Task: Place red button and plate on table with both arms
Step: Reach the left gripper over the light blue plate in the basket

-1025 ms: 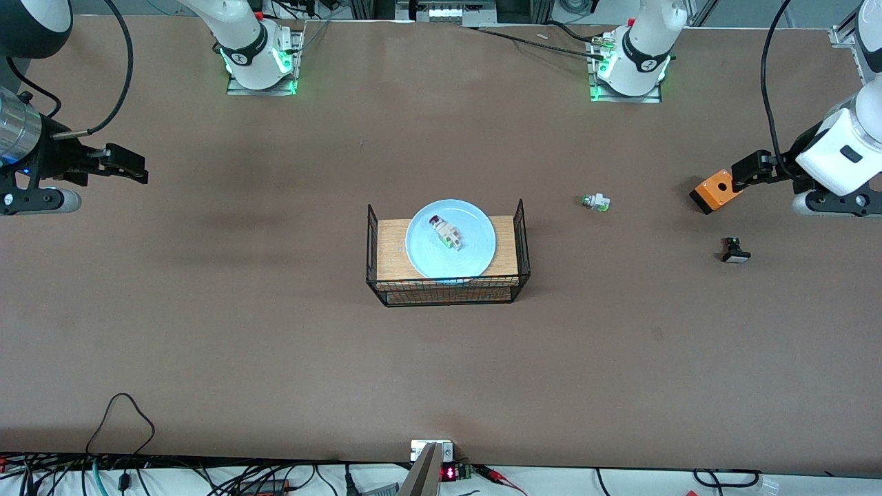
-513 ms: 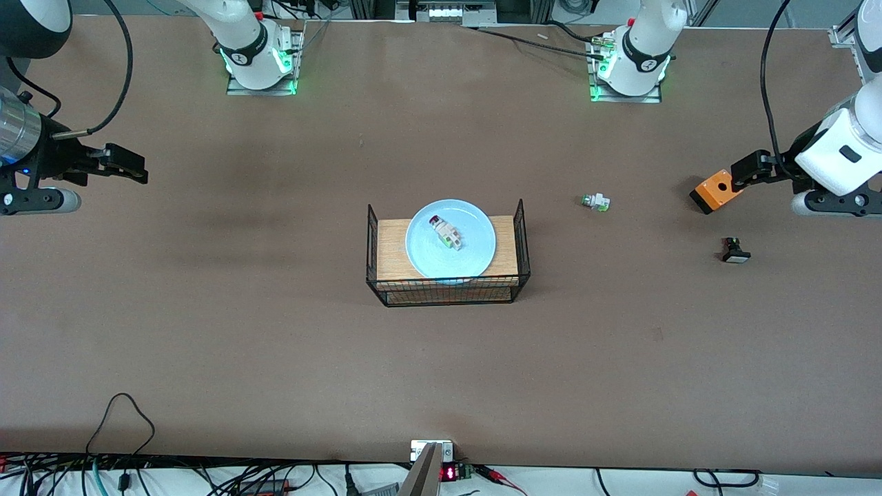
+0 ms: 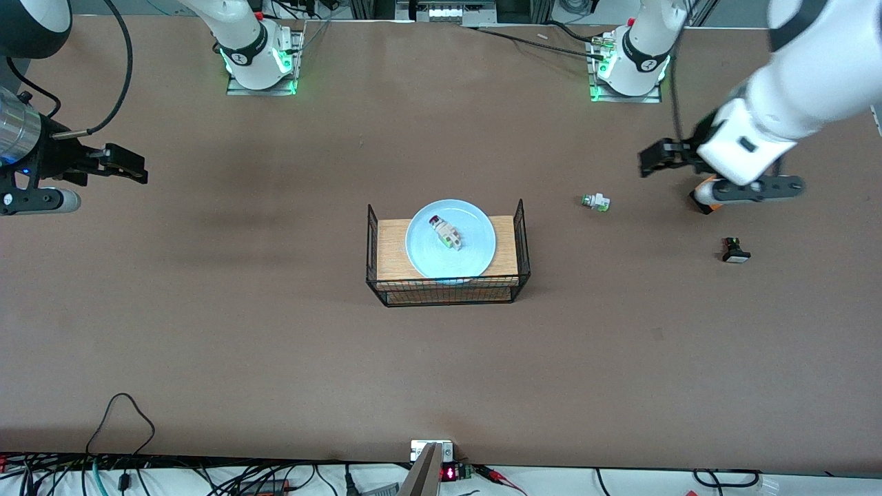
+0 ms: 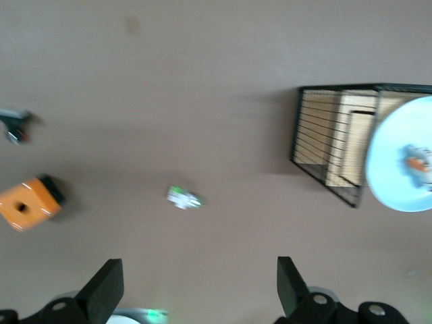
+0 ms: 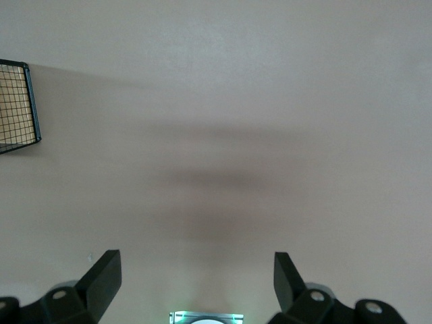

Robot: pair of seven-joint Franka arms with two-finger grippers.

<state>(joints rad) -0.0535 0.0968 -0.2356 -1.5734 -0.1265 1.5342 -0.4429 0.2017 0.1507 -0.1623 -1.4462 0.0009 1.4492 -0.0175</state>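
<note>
The pale blue plate (image 3: 475, 253) lies on top of the wooden rack (image 3: 390, 249) in the middle of the table (image 3: 275, 344). The red button (image 3: 445, 231) lies on the plate, red cap toward the robots' bases. My left gripper (image 3: 649, 160) is open and empty, up over the table between the white-and-green piece and the orange box. In the left wrist view my left gripper (image 4: 197, 275) is open, and the plate (image 4: 395, 169) and the button (image 4: 418, 162) show at the edge. My right gripper (image 3: 134, 169) is open and empty, waiting over the right arm's end of the table; in its own view (image 5: 196, 266) only bare table lies under it.
A white-and-green piece without a red cap (image 3: 596, 202) lies between the rack and the left arm's end. An orange box (image 3: 700, 198) is partly hidden under the left hand. A black piece with a white cap (image 3: 734, 250) lies nearer the front camera. The rack has black wire sides (image 3: 521, 238).
My left arm has swung away from the orange box toward the middle of the table, with its gripper open. The right arm, the plate and the button have not moved.
</note>
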